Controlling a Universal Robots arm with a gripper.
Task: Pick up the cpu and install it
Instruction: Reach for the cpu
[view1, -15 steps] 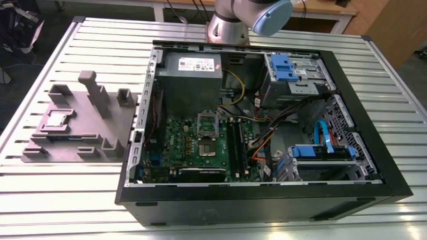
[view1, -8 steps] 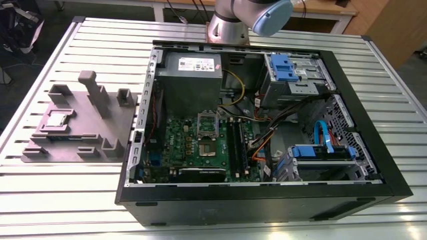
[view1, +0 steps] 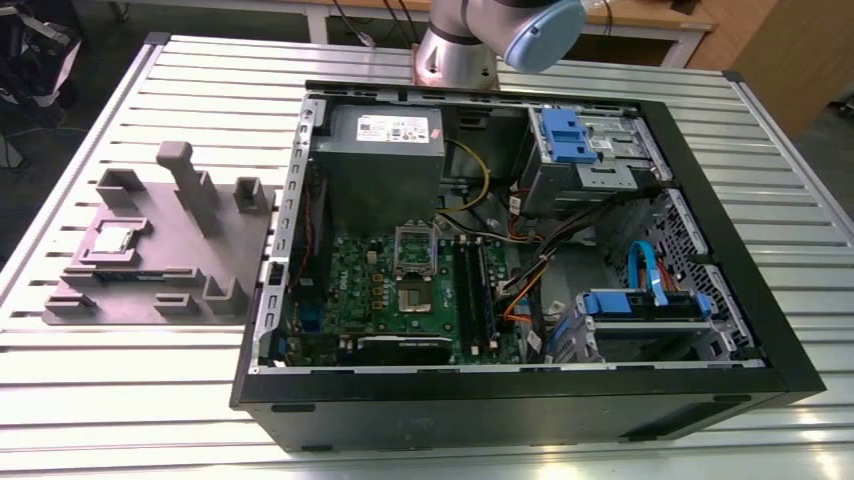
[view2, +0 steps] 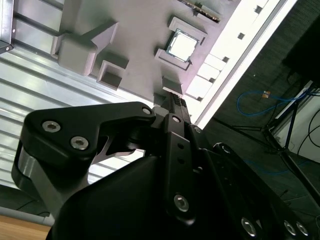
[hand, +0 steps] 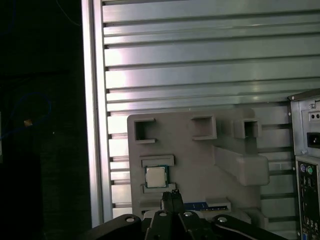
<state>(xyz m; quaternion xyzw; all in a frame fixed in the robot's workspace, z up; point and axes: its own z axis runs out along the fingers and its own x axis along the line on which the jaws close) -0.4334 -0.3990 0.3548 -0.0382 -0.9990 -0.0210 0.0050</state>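
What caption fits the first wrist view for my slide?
Small silvery square cpu sits in a grey plastic holder on the ribbed metal table, black gripper nearby.

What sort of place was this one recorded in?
Probably a robotics lab or workshop set up for PC assembly: an open computer case lies on a slotted aluminium table, a grey fixture beside it holds the cpu, and a robot arm rises beyond the case.

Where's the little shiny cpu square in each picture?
Exterior view: the cpu lies on the grey holder, at the exterior view's left.
Second wrist view: the cpu lies in the grey holder's square pocket.
First wrist view: the cpu, same pocket.
Shared landmark: the grey holder.
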